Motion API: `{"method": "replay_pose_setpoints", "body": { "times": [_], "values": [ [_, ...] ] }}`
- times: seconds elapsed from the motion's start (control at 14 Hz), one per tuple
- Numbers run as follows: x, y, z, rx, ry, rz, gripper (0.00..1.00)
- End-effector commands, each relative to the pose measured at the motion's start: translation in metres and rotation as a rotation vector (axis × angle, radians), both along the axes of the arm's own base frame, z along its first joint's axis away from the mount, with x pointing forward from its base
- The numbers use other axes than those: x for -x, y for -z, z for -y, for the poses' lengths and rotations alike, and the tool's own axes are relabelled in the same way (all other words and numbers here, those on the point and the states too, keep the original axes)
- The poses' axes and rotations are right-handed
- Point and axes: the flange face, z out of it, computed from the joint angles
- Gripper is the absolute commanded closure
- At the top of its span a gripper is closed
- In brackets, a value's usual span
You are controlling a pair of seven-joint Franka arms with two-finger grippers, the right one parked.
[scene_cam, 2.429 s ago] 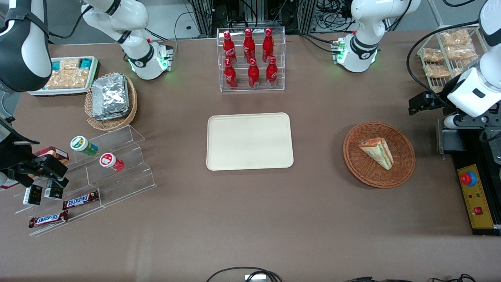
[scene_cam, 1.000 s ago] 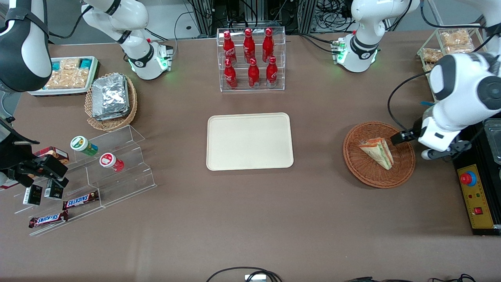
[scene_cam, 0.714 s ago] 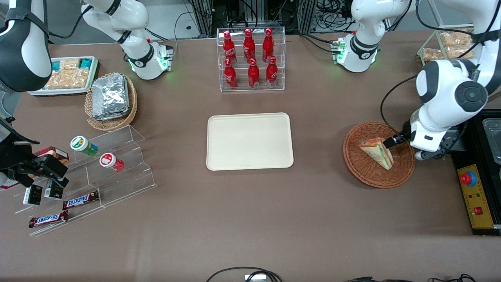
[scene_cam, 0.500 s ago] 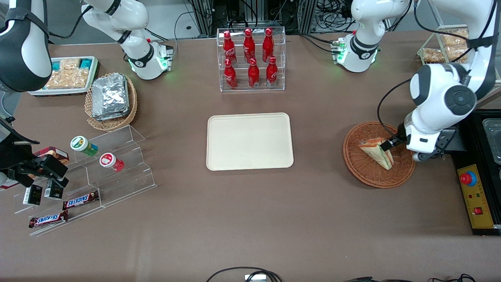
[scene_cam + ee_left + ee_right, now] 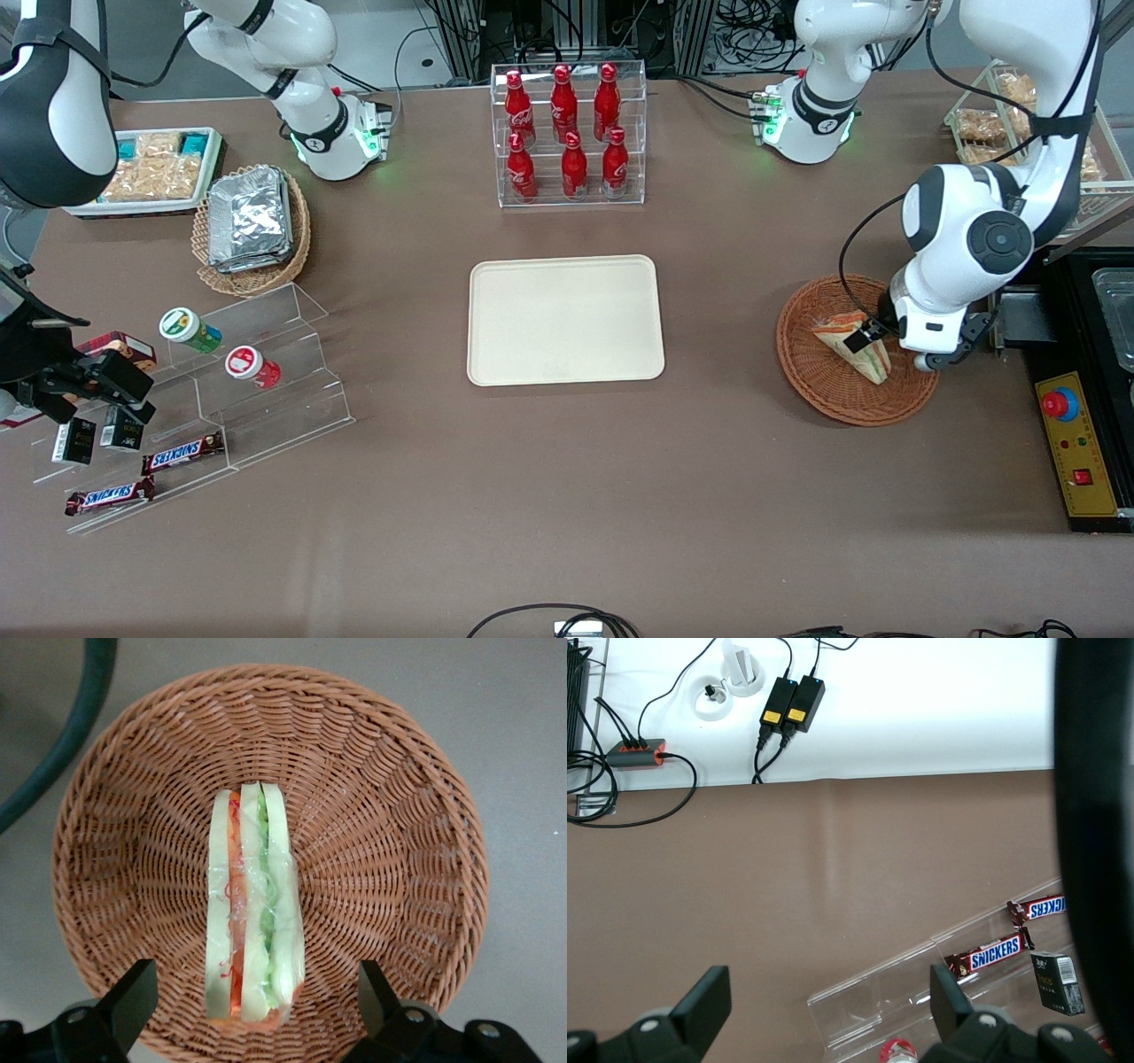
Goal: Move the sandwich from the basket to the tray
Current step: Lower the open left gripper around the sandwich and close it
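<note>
Brown cloth covers the long table (image 5: 567, 496), where the working arm's gripper (image 5: 257, 1010) hangs over the basket (image 5: 811, 377) toward that arm's end of the surface. Its two fingers (image 5: 133, 997) are spread wide apart, one on each side of the sandwich (image 5: 252, 926) and touching neither bread nor wrap; nothing is held.

Wrapped in clear film, the sandwich lies in the middle of the reddish-brown wicker bowl, standing on edge so its pale bread slices and its red and green filling layers face up.

At the table's centre, well apart from the basket, sits the cream tray (image 5: 565, 320). Farther from the front camera than the tray stands a clear rack of red bottles (image 5: 567, 133).

Toward the parked arm's end are a lighter wicker basket of foil packets (image 5: 251, 221), a white tray of snack packets (image 5: 155, 171) and clear stepped stands (image 5: 266, 372) carrying two small tubs and, nearer the camera, Snickers bars (image 5: 182, 455).
</note>
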Motion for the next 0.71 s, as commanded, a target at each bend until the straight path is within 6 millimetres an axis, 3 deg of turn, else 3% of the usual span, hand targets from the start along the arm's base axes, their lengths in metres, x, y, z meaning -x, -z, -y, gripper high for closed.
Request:
{"method": "replay_pose_setpoints", "body": {
  "times": [0.0,0.21,0.5,0.57,0.64],
  "values": [
    [0.010,0.019,0.000,-0.002,-0.028,0.030,0.00],
    [0.017,0.042,-0.003,0.009,-0.051,0.038,0.00],
    [0.018,0.051,-0.003,0.015,-0.067,0.041,0.00],
    [0.018,0.052,-0.003,0.015,-0.067,0.039,0.10],
    [0.018,0.053,-0.003,0.015,-0.068,0.038,0.67]
  ]
}}
